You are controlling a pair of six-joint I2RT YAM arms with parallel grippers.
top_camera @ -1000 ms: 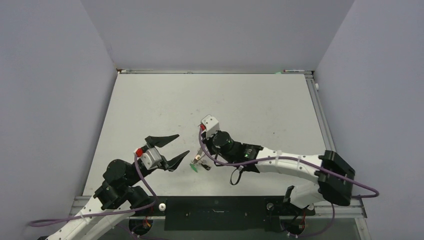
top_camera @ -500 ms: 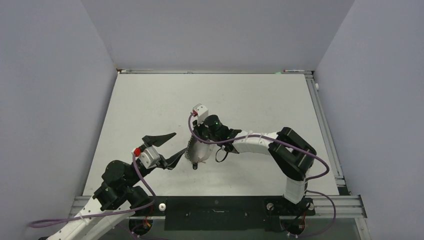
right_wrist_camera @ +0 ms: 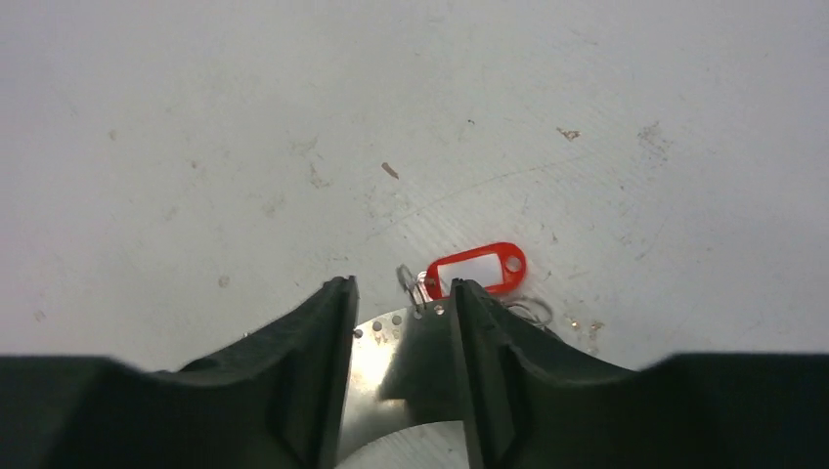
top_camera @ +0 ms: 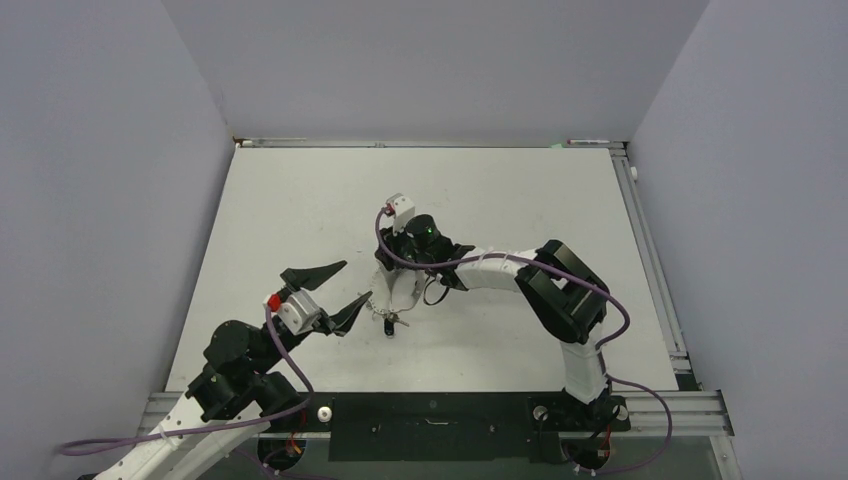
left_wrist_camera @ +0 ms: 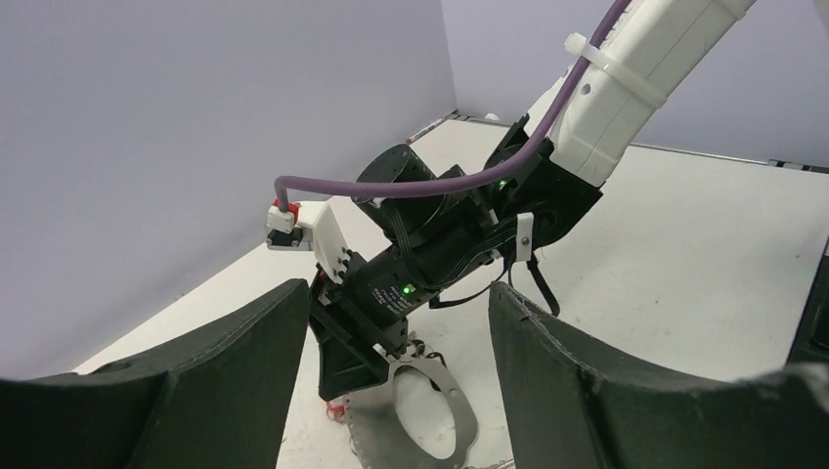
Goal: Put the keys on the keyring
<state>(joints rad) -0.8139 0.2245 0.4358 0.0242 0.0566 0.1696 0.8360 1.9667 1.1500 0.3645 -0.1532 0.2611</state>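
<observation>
The right claw [right_wrist_camera: 401, 288] is tipped down onto the surface [top_camera: 520, 190], a little to the 9 o'clock side of its middle. Its jaws are only narrowly parted, with the flat, perforated silvery band of the keyring [right_wrist_camera: 376, 337] running between them. Whether they pinch the band or merely flank it cannot be told. That low, close stance looks meant to pin or steady the loop so that something can be threaded onto it. The red-tagged key [right_wrist_camera: 476, 271] lies flat just beyond the claw tips, at about 1 o'clock in the wrist view, very near the band, with small wire rings [right_wrist_camera: 533, 311] beside it. No green tag can be made out. The left claw [top_camera: 357, 282] hangs at roughly 8 o'clock of the ring, spread wide and empty, pointing toward the loop, apparently placed to help once the ring is steadied. As things lie, the red key does not look clearly joined to the ring yet.
</observation>
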